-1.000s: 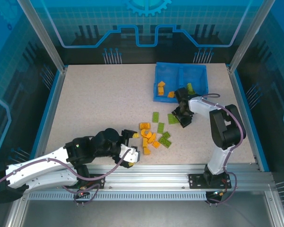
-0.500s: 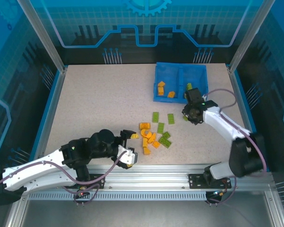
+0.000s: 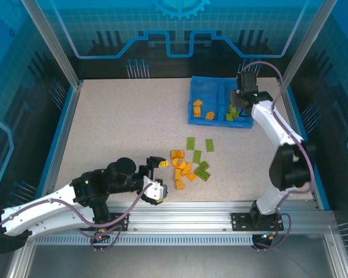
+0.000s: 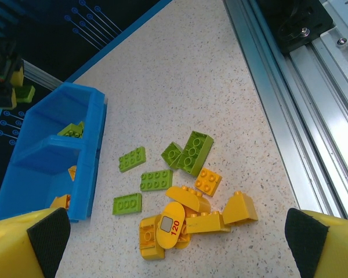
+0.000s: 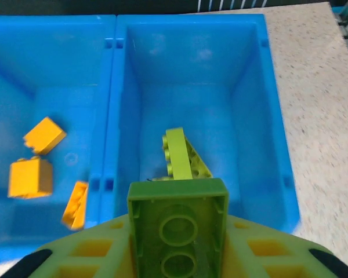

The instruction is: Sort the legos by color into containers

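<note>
Bench [image 3: 122, 133]: pale speckled top, stone-look, matt, finely grained.

Blue plastic rectangular tray [image 5: 188, 35]: smooth moulded walls with a soft sheen and faint glare on the compartment floors.

Small orange plastic bricks [image 4: 209, 181] and small lime-green plastic bricks [image 4: 155, 180]: hard, smooth, slightly glossy, with highlights on the studs.

Oval orange plastic piece [image 4: 170, 225]: white printed label on its face.

Single lime-green plastic brick [image 5: 177, 226] between the right fingers [image 5: 52, 260]: hollow underside, satin finish.

Left fingers [image 4: 11, 249]: yellow plastic, matt. Their black pads [image 4: 49, 236] look coarse and foam-like.

Silver metal rail [image 4: 301, 116] at the bench edge: brushed and grooved.
</note>
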Tool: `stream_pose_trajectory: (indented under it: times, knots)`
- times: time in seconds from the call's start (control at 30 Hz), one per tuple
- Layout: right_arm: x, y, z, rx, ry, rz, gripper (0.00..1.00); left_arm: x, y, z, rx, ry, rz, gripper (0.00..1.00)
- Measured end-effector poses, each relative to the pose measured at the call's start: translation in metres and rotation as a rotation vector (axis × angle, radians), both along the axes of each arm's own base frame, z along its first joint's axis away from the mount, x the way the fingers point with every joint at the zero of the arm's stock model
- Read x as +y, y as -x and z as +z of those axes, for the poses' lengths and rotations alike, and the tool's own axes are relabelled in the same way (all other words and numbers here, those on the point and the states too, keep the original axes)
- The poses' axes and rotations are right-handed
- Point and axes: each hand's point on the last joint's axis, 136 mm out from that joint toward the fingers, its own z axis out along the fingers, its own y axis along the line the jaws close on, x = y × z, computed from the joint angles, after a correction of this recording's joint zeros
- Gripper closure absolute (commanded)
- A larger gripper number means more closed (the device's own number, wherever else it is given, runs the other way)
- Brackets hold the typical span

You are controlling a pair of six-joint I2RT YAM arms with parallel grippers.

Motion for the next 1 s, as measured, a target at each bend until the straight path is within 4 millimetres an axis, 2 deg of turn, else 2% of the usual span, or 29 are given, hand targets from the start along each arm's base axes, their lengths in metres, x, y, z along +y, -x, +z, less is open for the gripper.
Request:
stream_pose_trajectory:
  times: [0.17,0.27,0.37,0.6,0.7,0.77,0.9,1.0]
  knots:
    - [0.003,-0.031,-0.053,0.129,-0.015,0.042,0.58,0.0,0.0,0.0,0.0,0.0,0.0,0.01]
    - [0.004,-0.038,-0.075,0.179,-0.049,0.042,0.45,0.0,0.0,0.0,0.001,-0.002,0.0,0.01]
    - [-0.001,-0.042,-0.068,0.173,-0.087,0.036,0.36,0.0,0.0,-0.001,0.002,-0.003,0.0,0.01]
    - [0.004,-0.034,-0.061,0.182,-0.145,0.05,0.37,-0.003,-0.002,-0.007,0.014,-0.02,0.003,0.01]
    - [0.005,-0.017,-0.041,0.158,-0.17,0.053,0.36,-0.005,-0.004,-0.011,0.036,-0.025,0.018,0.01]
    - [0.008,-0.002,-0.016,0.116,-0.199,0.061,0.35,-0.006,-0.006,-0.011,0.055,-0.017,0.035,0.01]
    - [0.021,0.041,0.052,-0.031,-0.296,0.117,0.32,-0.009,-0.016,-0.009,0.141,0.03,0.113,0.01]
    - [0.037,0.083,0.093,-0.127,-0.378,0.191,0.24,-0.015,-0.03,0.002,0.237,0.103,0.216,0.01]
